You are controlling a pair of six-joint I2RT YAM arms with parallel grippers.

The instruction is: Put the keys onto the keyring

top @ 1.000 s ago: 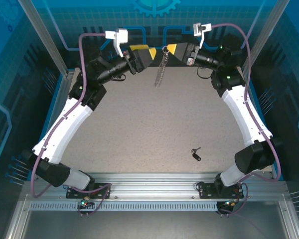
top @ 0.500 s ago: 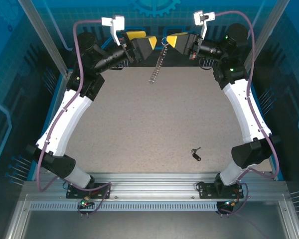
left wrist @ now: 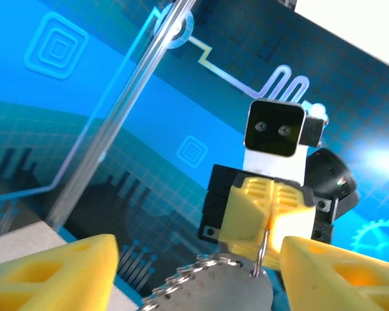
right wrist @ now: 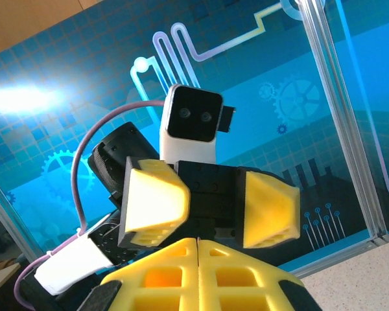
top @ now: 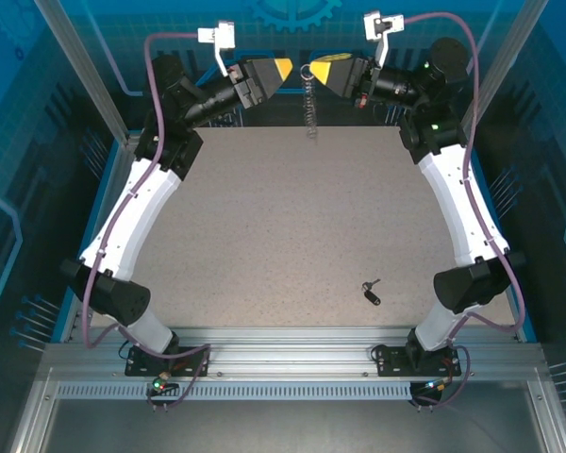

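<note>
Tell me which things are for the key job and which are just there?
For the job:
- keyring, hanging from the shut right gripper
- key, lying on the table
- open left gripper, near the keyring

Just there:
- table
- blue wall
- metal rail by the arm bases

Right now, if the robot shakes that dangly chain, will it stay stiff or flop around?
Probably floppy: the chain hangs in small loose links below the right gripper, so it would likely sway. It looks thin, so probably light. Pinched just at its top, it might twist.
</note>
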